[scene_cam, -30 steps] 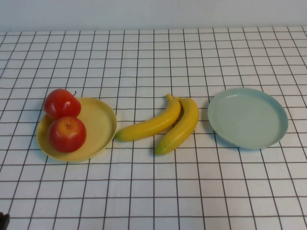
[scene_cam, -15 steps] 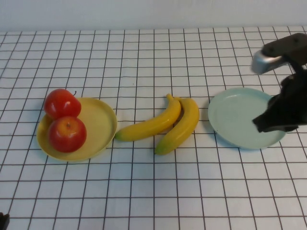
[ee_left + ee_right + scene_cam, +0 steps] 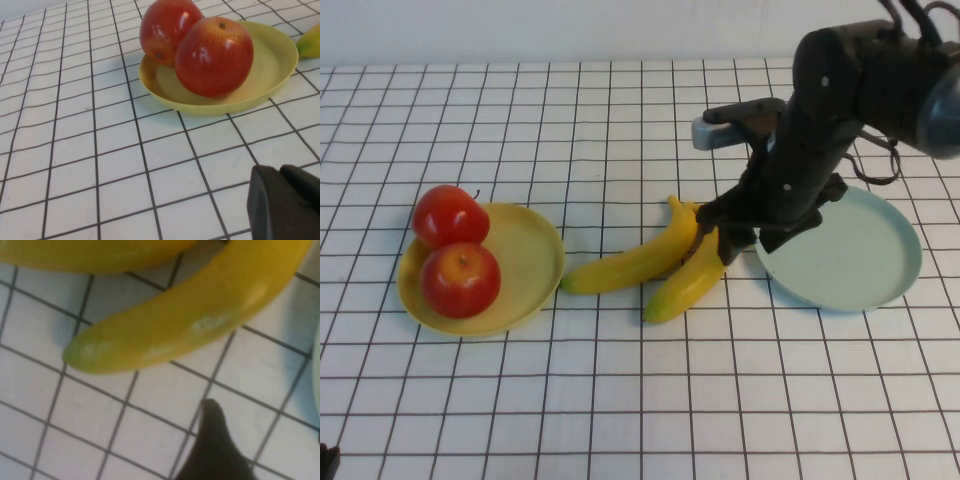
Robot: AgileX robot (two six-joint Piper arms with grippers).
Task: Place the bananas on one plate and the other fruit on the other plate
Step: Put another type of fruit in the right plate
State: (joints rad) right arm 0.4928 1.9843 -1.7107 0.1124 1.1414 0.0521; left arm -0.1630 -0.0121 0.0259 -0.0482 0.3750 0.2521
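High view: the right gripper sits right of centre, low over the stem end of the right-hand banana; whether its fingers are spread or closed cannot be told. The other banana lies alongside, touching it. The pale blue-green plate lies just right of the gripper. At left, two red apples sit on the yellow plate. Left wrist view shows the left gripper at lower right above the checked tablecloth, its fingers together.

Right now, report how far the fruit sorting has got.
Done: both glossy red apples sit on the round yellow plate. In hand: right gripper over the two yellow bananas, gripping neither. Left: both go on the empty pale blue-green plate. Left gripper sits parked.
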